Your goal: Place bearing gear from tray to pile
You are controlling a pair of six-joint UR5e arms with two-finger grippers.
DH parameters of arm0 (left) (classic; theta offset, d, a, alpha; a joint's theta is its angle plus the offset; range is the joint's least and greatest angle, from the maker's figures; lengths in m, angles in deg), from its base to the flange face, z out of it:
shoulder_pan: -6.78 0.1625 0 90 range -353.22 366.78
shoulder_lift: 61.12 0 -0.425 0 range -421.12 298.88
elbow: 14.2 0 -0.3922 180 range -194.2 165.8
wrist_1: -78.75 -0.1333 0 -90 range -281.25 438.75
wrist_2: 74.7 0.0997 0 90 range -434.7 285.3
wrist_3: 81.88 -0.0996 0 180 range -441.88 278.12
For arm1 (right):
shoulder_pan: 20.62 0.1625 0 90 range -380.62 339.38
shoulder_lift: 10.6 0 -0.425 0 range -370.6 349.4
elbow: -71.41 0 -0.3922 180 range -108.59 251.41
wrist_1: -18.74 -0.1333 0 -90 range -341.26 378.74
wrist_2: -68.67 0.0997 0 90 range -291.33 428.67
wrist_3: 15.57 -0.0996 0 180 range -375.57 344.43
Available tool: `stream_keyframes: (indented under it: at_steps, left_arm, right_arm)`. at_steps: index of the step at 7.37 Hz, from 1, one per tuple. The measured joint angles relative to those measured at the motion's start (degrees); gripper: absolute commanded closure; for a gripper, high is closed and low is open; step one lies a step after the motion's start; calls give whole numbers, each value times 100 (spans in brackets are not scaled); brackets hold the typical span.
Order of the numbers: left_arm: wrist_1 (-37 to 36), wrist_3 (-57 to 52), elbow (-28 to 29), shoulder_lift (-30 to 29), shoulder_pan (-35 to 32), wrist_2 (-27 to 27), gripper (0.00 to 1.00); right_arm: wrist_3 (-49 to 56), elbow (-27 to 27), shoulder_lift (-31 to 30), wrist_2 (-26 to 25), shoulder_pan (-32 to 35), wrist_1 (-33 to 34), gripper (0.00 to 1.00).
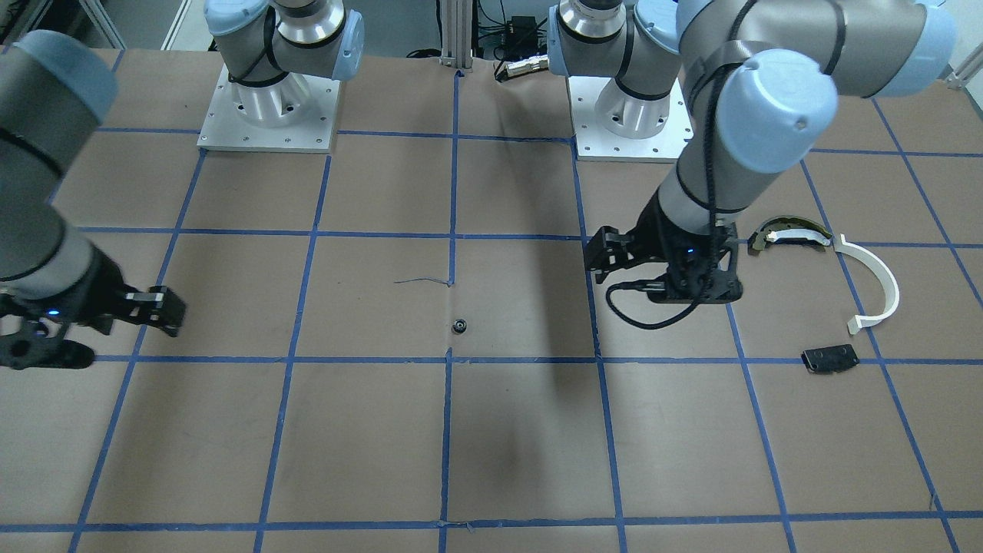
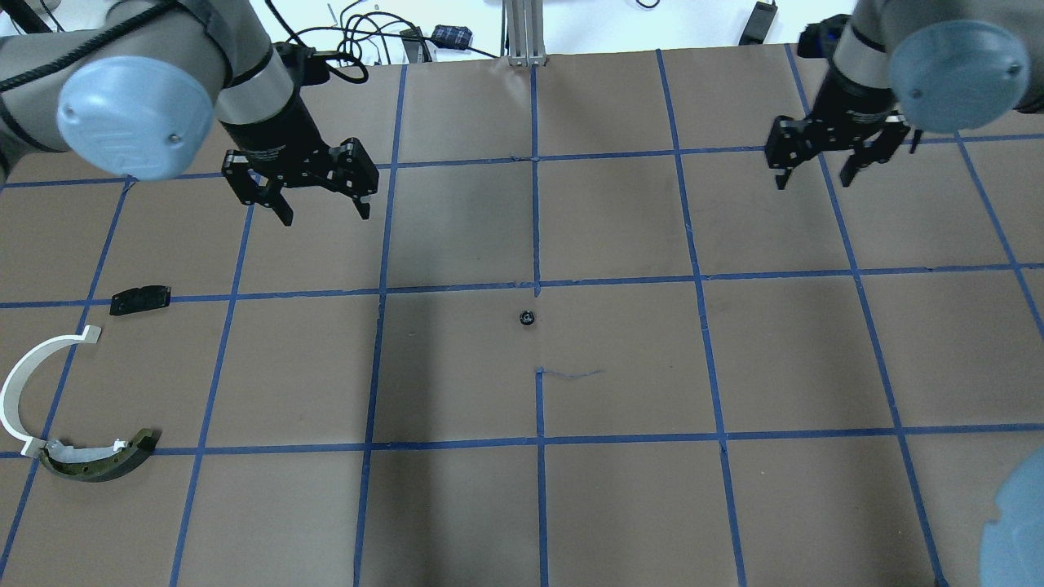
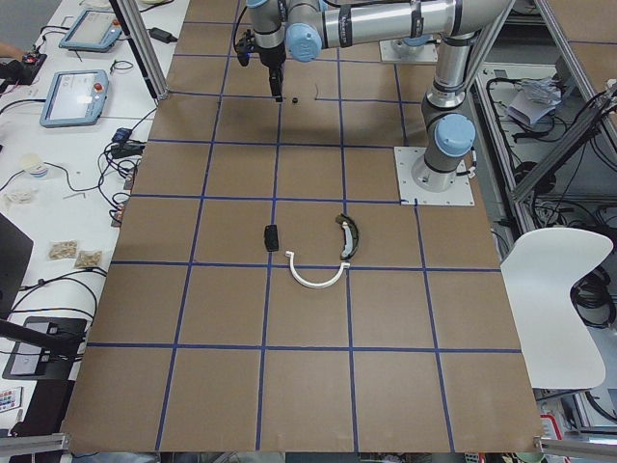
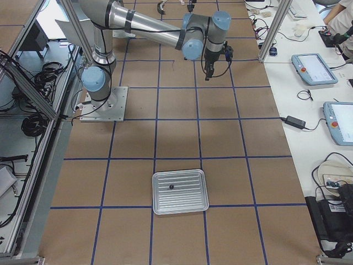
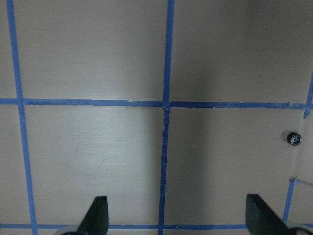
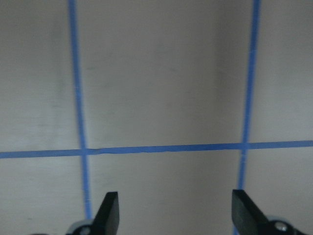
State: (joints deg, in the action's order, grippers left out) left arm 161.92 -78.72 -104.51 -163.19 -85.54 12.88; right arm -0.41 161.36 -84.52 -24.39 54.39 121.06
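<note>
The bearing gear (image 2: 528, 318) is being flanked by the left gripper (image 2: 326, 217) at ten o'clock and the right gripper (image 2: 813, 182) at two, both being held wide and empty.

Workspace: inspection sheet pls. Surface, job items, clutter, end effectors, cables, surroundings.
Surface: brown table, blue tape grid, flat.
Job's things: bearing gear alone mid-table. The tray at the right end holds one small dark part. Pile on the left side: white half-ring strip, olive curved piece, black plate.
Clutter: a thin strand near the bearing gear.
End effectors: left end effector and right end effector both open, empty.
Cables: black loop at left wrist; cable bundle beyond far edge.
Surroundings: teach pendants, white chair.
</note>
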Motion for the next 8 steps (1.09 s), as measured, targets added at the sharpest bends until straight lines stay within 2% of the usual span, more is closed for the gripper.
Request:
stream_keyframes:
  at_steps: [2, 4, 5, 8]
  left_arm:
    - [-792, 435, -158, -482, -625, -254, 0]
    - [-1685, 635, -380, -971, -1153, -315, 0]
    - [-1910, 685, -434, -1186, -1360, -301, 0]
    - [-2345, 712, -466, -1676, -1613, -298, 0]
  right_arm:
    - [1771, 9, 101, -298, -1286, 285, 22]
    - [3800, -3, 525, -401, -2580, 1141, 26]
    - [4620, -1, 745, -376, -3106, 1436, 26]
    - [6224, 37, 1494, -71, -4078, 2136, 26]
